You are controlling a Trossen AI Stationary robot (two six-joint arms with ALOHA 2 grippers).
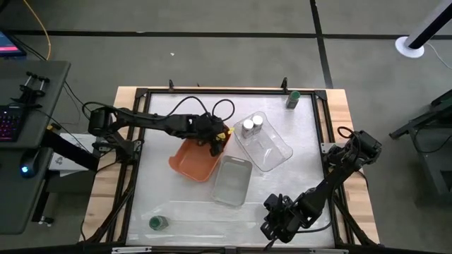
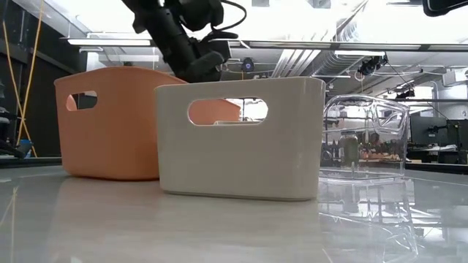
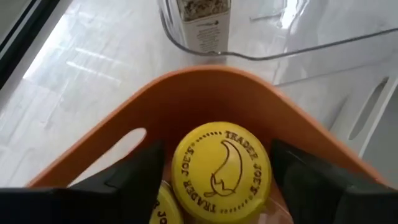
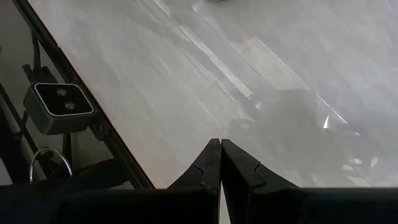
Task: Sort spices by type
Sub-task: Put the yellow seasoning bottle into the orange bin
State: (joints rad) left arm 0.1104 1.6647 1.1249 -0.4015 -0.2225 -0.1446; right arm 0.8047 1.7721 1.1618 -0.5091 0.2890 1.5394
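Observation:
My left gripper (image 1: 217, 140) hangs open over the far right corner of the orange tray (image 1: 192, 161). Its two fingers stand on either side of a yellow-lidded spice jar (image 3: 221, 168) that stands upright inside the tray, with a narrow gap at the lid's sides. A second yellow lid (image 3: 163, 210) shows beside it. Two silver-lidded jars (image 1: 252, 125) stand in the clear tray (image 1: 272, 152). One green-lidded jar (image 1: 292, 99) stands at the far right corner, another (image 1: 157, 223) at the near left. My right gripper (image 4: 221, 149) is shut above the table near its near edge.
A grey tray (image 1: 232, 180) lies between the orange and clear trays, its short wall facing the low camera (image 2: 241, 139). The black table frame (image 4: 118, 149) and a small camera (image 4: 59, 106) sit just beyond the near edge by my right gripper. Bare tabletop (image 1: 183, 212) lies to the left of the orange tray.

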